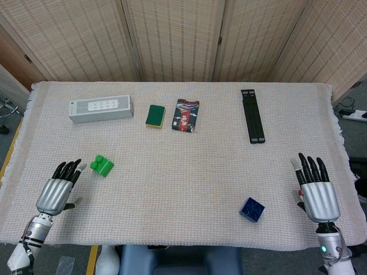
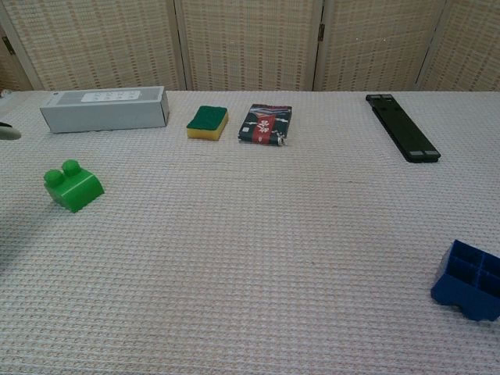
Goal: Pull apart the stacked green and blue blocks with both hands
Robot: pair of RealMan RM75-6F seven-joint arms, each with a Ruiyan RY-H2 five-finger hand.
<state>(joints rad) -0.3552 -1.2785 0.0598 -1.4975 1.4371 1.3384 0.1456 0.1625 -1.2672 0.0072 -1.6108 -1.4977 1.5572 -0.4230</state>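
Your left hand (image 1: 55, 192) hovers near the front left corner of the bench (image 1: 189, 172), fingers spread and holding nothing, with the green block (image 1: 102, 165) lying just ahead of its fingertips but apart from them. Your right hand (image 1: 316, 193) sits near the front right edge, fingers likewise fanned out and empty. You have the blue block (image 1: 252, 208) lying on the cloth to the inner side of that hand, tipped so its hollow underside shows in the chest view (image 2: 470, 280). You can see the two blocks are well apart, one on each side of the bench, neither touched by a hand. The green block rests with its studs up. Along the far side you have a grey box (image 1: 101, 108), a green sponge (image 1: 155, 115), a dark printed packet (image 1: 185, 115) and a black strip (image 1: 253, 115).
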